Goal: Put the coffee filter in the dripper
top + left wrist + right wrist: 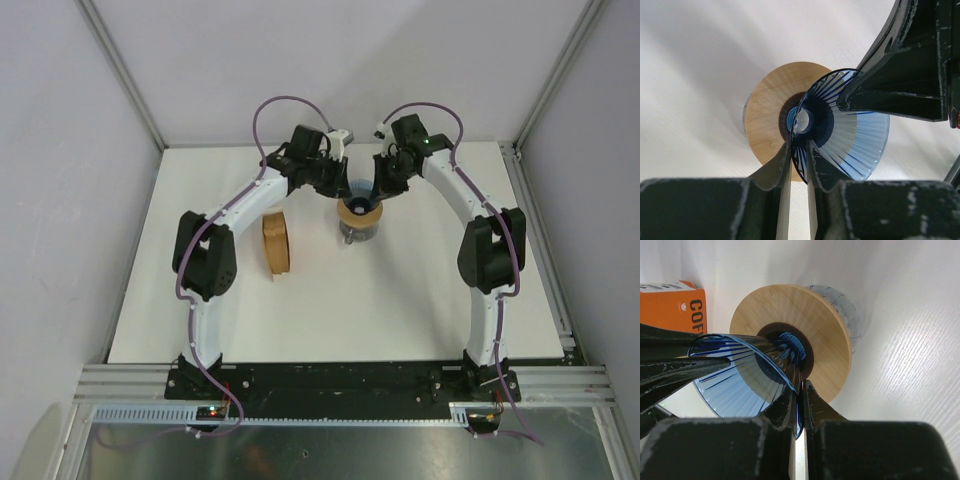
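The blue ribbed dripper [860,135] hangs with its narrow end at the hole of the tan wooden collar [770,105], which lies on the glass jug [360,237]. My left gripper [799,147] is shut on the near rim of the dripper. My right gripper [801,387] is shut on the opposite rim of the dripper [740,375], just above the collar [805,315]. In the top view both grippers meet over the jug, the left gripper [340,190] facing the right gripper [378,192]. No single coffee filter is in view.
An upright box of coffee filters [278,243] stands left of the jug; its orange side [670,305] shows in the right wrist view. The white table [330,310] ends in metal rails at the sides and front.
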